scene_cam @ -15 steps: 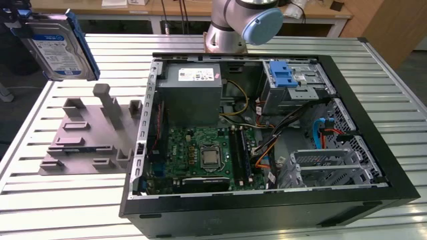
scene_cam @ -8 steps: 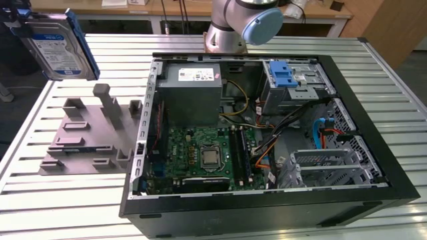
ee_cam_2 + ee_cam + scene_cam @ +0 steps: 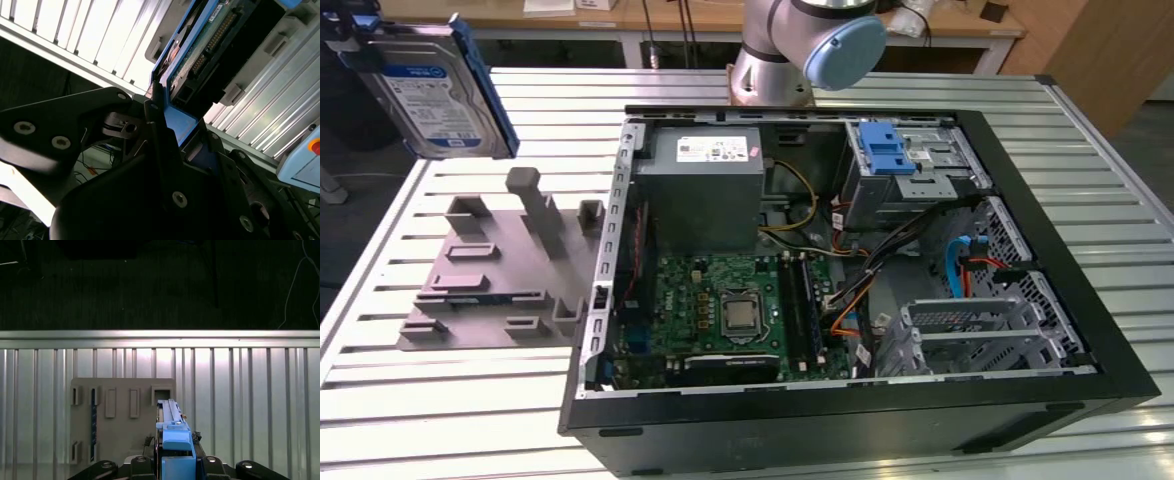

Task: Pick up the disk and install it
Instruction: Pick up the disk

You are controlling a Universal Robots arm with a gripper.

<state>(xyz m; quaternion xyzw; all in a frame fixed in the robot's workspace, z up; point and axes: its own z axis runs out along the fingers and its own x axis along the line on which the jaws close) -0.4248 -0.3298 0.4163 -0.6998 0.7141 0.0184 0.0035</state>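
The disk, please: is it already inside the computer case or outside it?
Outside: the gripper holds the disk in the air, apart from the open case.

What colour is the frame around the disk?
Blue. The frame around the disk shows best in the second wrist view.

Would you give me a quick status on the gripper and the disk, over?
Gripper shut on disk at its blue frame. Disk aloft over table, near grey fixture plate, outside computer case. Nothing seen in its way.

An open computer case (image 3: 854,425) lies beside a grey, perhaps plastic, fixture (image 3: 480,275) on a slatted table (image 3: 454,420).
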